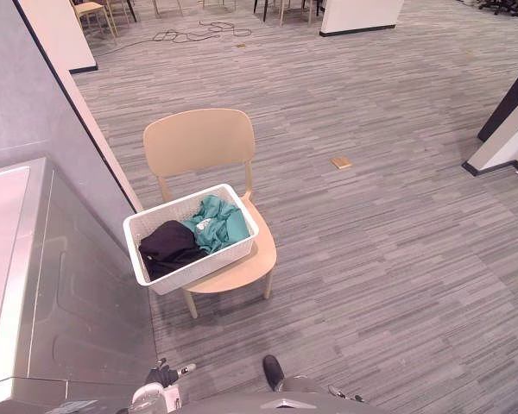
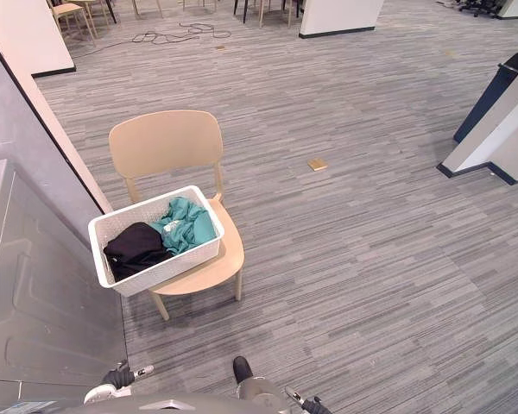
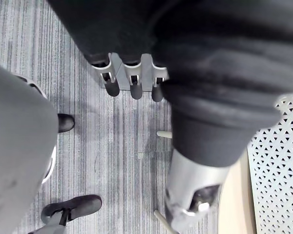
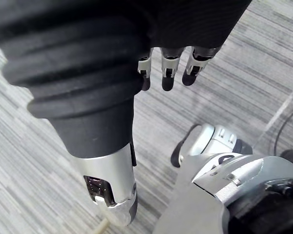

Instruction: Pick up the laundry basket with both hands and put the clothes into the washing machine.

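Sitting across the chair [image 1: 198,138] seat, overhanging its washing machine [image 1: 69,285] side edge, laundry basket [image 1: 203,269] holds clothes [image 1: 217,222], likely raised for two-handed lifting. Left hand [image 3: 133,73] and right hand [image 4: 168,68] hang empty, fingers relaxed.

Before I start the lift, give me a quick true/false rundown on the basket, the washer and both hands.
1. The laundry basket sits on the chair seat. True.
2. The basket is empty. False: it holds a black garment and a teal garment.
3. One hand grips the basket. False: the left hand hangs open over the floor, holding nothing.
4. The right hand is open and holds nothing. True.
5. The washing machine stands to the chair's left. True.
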{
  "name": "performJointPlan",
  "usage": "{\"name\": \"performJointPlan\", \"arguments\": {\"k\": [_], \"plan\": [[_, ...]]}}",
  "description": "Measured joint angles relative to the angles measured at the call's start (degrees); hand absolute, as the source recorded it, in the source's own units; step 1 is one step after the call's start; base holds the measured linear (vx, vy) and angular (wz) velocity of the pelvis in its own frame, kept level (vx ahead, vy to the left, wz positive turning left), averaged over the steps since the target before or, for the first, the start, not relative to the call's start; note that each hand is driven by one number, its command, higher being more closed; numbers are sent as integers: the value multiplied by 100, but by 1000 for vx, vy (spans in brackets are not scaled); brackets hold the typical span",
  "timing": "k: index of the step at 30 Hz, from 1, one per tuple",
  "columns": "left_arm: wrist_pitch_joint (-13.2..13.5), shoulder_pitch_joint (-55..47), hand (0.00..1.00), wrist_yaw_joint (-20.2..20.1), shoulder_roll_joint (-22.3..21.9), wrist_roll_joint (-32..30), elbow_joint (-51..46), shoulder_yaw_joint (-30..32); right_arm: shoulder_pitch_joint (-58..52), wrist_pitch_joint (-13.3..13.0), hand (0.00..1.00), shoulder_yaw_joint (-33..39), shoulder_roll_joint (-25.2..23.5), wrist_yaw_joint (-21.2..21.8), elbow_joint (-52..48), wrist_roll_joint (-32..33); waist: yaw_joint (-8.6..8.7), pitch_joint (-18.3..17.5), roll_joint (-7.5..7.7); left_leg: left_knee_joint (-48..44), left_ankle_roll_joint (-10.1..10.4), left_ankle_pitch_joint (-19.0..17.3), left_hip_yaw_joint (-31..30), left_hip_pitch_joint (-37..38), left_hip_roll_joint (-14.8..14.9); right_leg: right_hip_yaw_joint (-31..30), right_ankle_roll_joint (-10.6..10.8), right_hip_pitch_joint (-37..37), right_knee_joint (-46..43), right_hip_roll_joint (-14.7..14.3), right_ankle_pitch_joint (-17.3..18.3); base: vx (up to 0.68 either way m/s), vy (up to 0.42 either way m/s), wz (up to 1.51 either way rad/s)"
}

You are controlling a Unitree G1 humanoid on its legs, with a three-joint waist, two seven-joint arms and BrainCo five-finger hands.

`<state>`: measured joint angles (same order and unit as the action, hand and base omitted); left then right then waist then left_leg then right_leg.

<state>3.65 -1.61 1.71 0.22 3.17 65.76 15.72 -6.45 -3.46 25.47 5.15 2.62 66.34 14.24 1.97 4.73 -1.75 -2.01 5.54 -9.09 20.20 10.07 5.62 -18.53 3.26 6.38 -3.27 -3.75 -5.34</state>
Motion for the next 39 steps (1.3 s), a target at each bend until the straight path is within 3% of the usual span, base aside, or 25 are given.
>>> {"name": "performJointPlan", "arguments": {"k": [6,14,17,23,28,30,33,34,36,39], "plan": [[-5,24,0,-6,37,0,22,-205,-41,-6,0,120,-46,11,14,44,83,-1,8,6,6,-33,72,-20,8,-69,4,45,16,-25,-9,1,1,-5],[1,605,0,-223,249,-2,300,-1390,-1096,42,0,960,-521,109,10,1323,512,-66,109,94,9,-51,189,-2,91,-49,7,-24,271,-41,-83,46,22,-3],[69,809,0,-334,319,5,300,-1820,-1342,126,0,1165,-702,112,71,1802,600,-103,173,119,-5,-6,-181,-158,91,347,5,-29,259,71,-16,55,23,61],[140,565,0,-333,577,178,258,-1693,-1015,68,0,1059,-622,119,212,1775,384,-116,216,-302,4,95,-1097,-660,90,1319,-60,-54,-174,324,444,52,15,100],[137,112,0,-293,666,416,62,-489,-485,-122,0,607,-408,139,-159,1738,-4,132,190,-1912,-3,-273,-1531,-1555,193,2058,-118,-143,-1000,476,1036,-63,-29,109],[103,-31,0,-289,590,456,46,-246,-320,-193,0,419,-310,193,-480,1712,-75,146,148,-1773,-158,-358,-1366,-1602,211,2366,-63,-143,-1075,608,1170,-151,26,90],[43,-245,0,-255,469,460,11,52,-206,-264,0,79,-241,209,-973,1684,-221,92,142,-1357,-169,-22,-603,-1615,278,2556,95,-134,-896,847,1154,-124,43,73],[34,-287,0,-193,431,448,13,119,-129,-281,0,-63,-215,211,-1127,1681,-238,77,205,-973,-254,168,-597,-1622,95,2525,153,-47,-747,959,1145,-92,82,60],[18,-331,0,-154,370,445,26,216,91,-287,0,-233,-220,206,-1135,1670,-268,53,163,-507,-345,376,-573,-1582,-141,2360,293,2,-498,1069,1074,-7,140,34],[12,-315,0,-79,334,446,27,156,160,-237,0,-527,-289,211,-1128,1361,-329,9,160,-232,-399,425,-546,-1546,-433,2216,408,12,-249,1258,1004,42,199,6]]}}
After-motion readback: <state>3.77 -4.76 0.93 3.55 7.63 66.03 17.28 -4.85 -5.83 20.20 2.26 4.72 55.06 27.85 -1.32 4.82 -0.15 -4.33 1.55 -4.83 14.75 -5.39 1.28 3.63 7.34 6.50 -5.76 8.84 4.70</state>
